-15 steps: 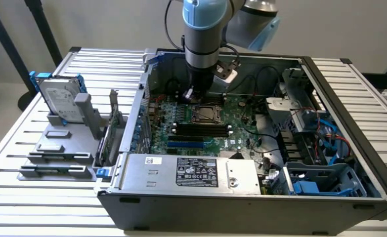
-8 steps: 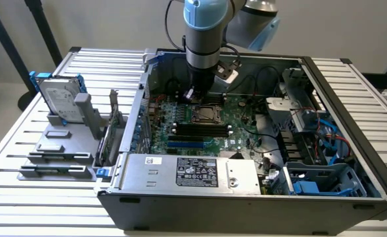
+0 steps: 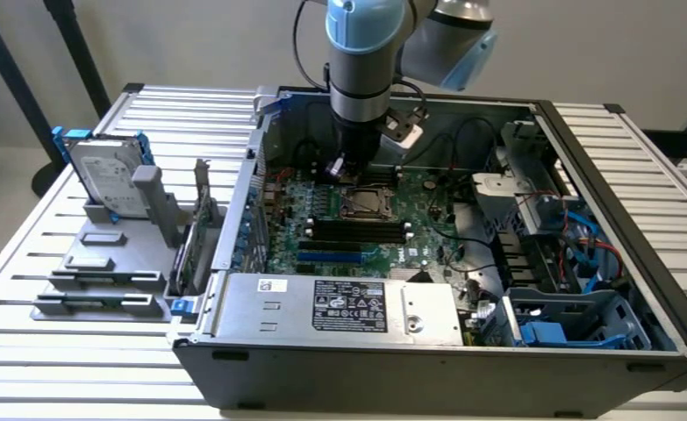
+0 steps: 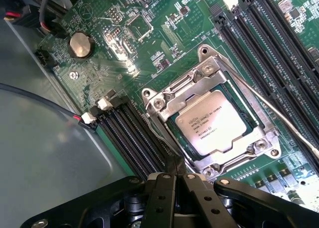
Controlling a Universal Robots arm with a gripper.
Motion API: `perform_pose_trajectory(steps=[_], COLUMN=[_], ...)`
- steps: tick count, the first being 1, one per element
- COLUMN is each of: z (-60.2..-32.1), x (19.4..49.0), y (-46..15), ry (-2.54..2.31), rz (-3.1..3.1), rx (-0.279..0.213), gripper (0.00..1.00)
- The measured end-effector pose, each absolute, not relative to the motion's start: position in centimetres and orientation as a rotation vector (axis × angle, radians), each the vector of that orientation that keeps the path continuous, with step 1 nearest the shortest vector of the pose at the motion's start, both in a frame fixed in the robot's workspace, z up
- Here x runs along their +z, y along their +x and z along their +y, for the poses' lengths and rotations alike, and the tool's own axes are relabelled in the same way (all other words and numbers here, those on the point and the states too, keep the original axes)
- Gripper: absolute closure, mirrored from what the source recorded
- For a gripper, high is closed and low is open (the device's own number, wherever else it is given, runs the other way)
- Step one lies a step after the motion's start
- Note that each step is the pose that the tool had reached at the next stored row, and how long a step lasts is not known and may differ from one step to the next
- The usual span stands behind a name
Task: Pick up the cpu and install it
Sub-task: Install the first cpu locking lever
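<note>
Slatted metal tabletop (image 3: 16, 254) carries an open computer case (image 3: 437, 373). On its green motherboard (image 4: 164, 54) the cpu (image 4: 212, 121) lies flat inside the socket (image 4: 159, 101). Just beside the socket hangs the end effector (image 4: 177, 175), fingers (image 4: 164, 193) pressed together.

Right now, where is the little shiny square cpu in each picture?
Exterior view: the cpu lies in the metal socket frame on the green motherboard, inside the open computer case, just under the gripper.
Wrist view: the cpu lies in the metal socket frame, just beyond the gripper.
Shared landmark: the black memory slots beside the frame.
</note>
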State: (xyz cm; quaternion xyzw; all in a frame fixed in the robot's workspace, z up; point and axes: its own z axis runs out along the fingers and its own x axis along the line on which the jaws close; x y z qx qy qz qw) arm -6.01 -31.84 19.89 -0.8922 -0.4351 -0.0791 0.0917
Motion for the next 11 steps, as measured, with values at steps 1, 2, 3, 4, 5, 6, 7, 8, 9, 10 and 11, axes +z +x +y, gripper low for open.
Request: perform_pose_trajectory(steps=[1,2,3,4,5,6,7,8,9,10,11], z=[-31.83,-31.80,-31.79,-31.78,-31.77,-31.76,-31.75,-31.75,-31.74,-31.74,-31.74], x=[19.89,19.89,19.89,19.89,19.88,19.88,19.88,19.87,19.86,19.85,19.84], y=[-6.01,-6.01,-6.01,-6.00,-6.00,-6.00,-5.99,-5.98,-5.95,-5.92,-5.89], ry=[-2.651,-2.653,-2.654,-2.655,-2.656,-2.656,-2.657,-2.658,-2.658,-2.658,-2.658], rz=[-1.291,-1.288,-1.286,-1.285,-1.283,-1.281,-1.280,-1.279,-1.278,-1.278,-1.277], rx=[-0.235,-0.235,-0.235,-0.236,-0.236,-0.236,-0.237,-0.237,-0.237,-0.237,-0.237], gripper=[0.89,0.89,0.89,0.89,0.89,0.89,0.89,0.89,0.89,0.89,0.89])
